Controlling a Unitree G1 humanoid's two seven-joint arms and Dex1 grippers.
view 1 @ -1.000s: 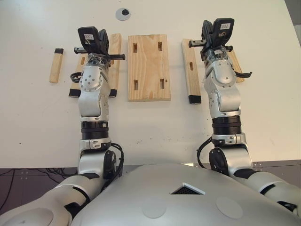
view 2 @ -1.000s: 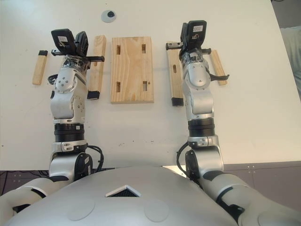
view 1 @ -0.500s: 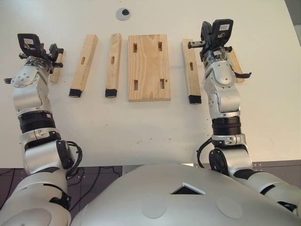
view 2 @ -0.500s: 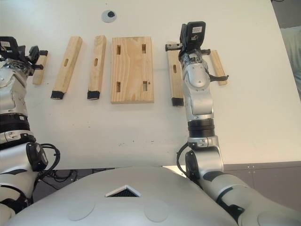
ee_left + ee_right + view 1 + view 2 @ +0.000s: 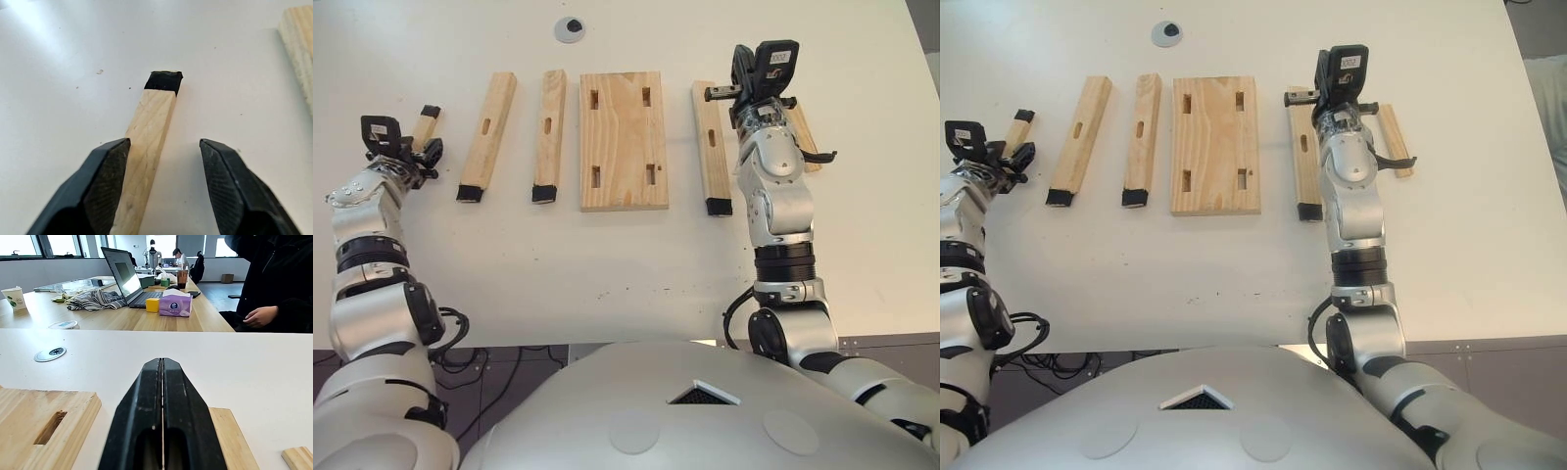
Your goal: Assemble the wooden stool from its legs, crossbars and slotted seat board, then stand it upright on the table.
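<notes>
The slotted seat board lies flat at the table's middle. Two legs lie to its left, a third leg to its right. A short black-tipped crossbar lies at the far left. My left gripper is open at its near end, and the bar runs in between the fingers, close to one of them. My right gripper is shut on nothing, raised over the far end of the right leg. Another crossbar is partly hidden behind that arm.
A round grey grommet sits in the tabletop beyond the board. The table's near edge runs in front of the parts. Beyond the table, the right wrist view shows a desk with a laptop.
My left arm has swung from above the two left legs out to the far-left crossbar, uncovering the legs, then drawn back to the bar's near end. The right arm has not moved.
</notes>
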